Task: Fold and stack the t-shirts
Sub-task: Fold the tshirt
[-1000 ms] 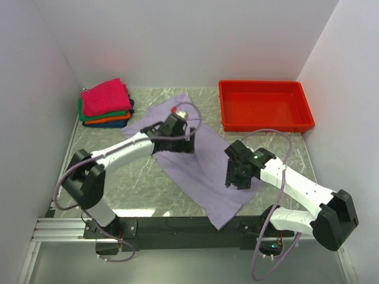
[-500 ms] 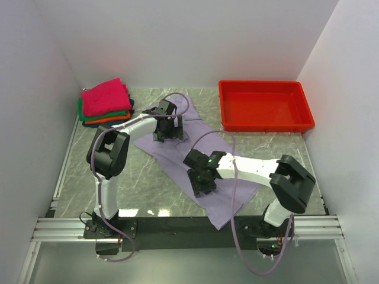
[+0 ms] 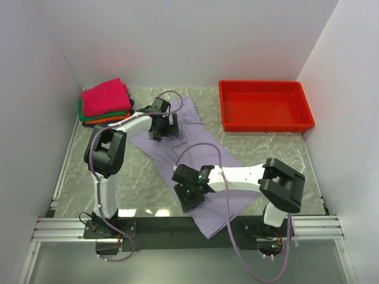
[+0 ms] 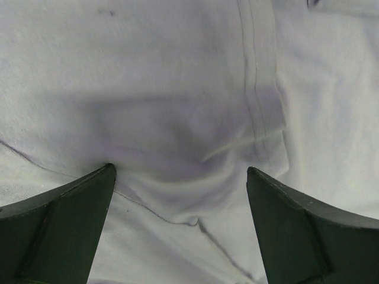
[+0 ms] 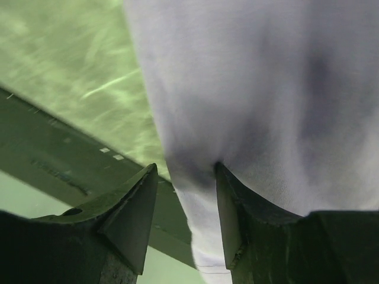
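One lilac shirt [image 3: 201, 151] spread | four folded shirts [image 3: 105, 102] | left claw [image 4: 180, 173] wide | right claw [image 5: 186, 168] part open over it

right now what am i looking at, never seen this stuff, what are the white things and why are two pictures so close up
The white things are two robot arms, the left arm and the right arm, bolted at the near edge of a green table. The wide picture is from a fixed camera above and behind them. Each close-up is from a camera on a wrist; the dark wedges are that arm's own tool. On the table lie a spread lavender t-shirt, a stack of folded shirts and a red tray. The left tool is open, down on the shirt. The right tool straddles an edge of the shirt; it is not pinching it.
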Available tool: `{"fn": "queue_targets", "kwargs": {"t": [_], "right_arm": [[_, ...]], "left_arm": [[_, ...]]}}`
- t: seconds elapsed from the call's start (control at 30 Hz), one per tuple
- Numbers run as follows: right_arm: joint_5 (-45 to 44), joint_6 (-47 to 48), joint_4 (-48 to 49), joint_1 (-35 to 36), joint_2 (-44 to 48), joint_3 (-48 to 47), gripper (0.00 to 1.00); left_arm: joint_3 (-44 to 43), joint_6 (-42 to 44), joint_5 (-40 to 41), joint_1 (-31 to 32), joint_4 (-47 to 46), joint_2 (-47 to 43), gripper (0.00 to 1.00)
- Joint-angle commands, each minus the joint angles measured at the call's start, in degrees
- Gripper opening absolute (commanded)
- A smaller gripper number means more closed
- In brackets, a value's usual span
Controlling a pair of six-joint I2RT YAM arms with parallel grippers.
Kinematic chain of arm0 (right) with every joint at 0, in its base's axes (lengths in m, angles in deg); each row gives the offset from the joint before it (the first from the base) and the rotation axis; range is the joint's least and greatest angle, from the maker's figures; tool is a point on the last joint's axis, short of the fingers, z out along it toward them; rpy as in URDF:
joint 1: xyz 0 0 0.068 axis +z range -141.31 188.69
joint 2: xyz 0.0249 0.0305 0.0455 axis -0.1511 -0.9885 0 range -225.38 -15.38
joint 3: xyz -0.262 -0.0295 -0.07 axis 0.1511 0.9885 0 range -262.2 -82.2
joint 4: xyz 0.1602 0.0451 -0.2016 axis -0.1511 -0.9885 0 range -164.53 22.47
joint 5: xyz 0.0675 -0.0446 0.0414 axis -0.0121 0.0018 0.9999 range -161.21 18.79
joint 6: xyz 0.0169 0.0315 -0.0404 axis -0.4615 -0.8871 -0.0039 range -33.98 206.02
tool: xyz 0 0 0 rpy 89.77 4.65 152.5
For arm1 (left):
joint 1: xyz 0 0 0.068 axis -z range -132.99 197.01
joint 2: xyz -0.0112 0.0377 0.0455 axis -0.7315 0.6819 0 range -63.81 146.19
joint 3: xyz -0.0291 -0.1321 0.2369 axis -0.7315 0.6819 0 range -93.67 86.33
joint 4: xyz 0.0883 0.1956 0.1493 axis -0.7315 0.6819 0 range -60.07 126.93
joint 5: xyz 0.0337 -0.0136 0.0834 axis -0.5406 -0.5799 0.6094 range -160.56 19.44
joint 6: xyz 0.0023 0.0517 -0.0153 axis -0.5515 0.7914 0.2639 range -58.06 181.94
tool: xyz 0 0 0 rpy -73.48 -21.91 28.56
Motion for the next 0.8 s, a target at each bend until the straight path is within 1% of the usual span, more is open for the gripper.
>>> {"fn": "queue_targets", "kwargs": {"t": [0.0, 0.17, 0.2, 0.23, 0.37, 0.4, 0.5, 0.53, 0.6, 0.77], "right_arm": [[2.6, -1.7, 1.1, 3.9, -4.0, 3.2, 0.52], [1.2, -2.4, -0.8, 5.0, -2.7, 1.8, 0.52], [0.6, -2.4, -2.3, 5.0, -2.3, 1.2, 0.52], [-1.7, -2.7, -3.7, 4.9, -1.8, -0.6, 0.52], [-6.5, -2.9, -9.8, 2.4, 2.1, -6.0, 0.53], [-7.1, -3.0, -11.8, 1.4, 2.9, -6.8, 0.54], [-8.2, -3.6, -14.7, -3.7, 6.6, -8.6, 0.55], [-8.1, -3.6, -15.3, -7.2, 8.7, -8.6, 0.55], [-10.0, -3.5, -16.8, -10.9, 10.7, -7.9, 0.55], [-12.8, -2.9, -19.8, -22.3, 17.0, -4.7, 0.56]], "left_arm": [[1.4, 0.9, -0.7, -0.7, -1.8, 0.8, 0.99], [2.6, 1.2, -0.6, -0.9, -3.4, 0.6, 0.99], [2.5, 1.4, -0.8, -0.9, -4.1, 0.1, 0.99], [2.0, 1.6, -0.7, -0.9, -4.6, -1.0, 0.99], [-5.0, 1.8, 0.3, -1.2, -2.0, -2.1, 0.99], [-8.4, 1.6, 0.3, -1.4, -1.5, -2.1, 0.99], [-14.8, 0.7, 0.9, -1.5, 0.0, -1.1, 0.99], [-16.2, 0.2, 0.8, -1.5, 0.2, -0.2, 0.99], [-20.0, -0.5, 0.9, -1.5, -0.3, 1.1, 0.99], [-27.6, -3.4, -2.4, -1.5, -0.6, 8.3, 0.99]]}}
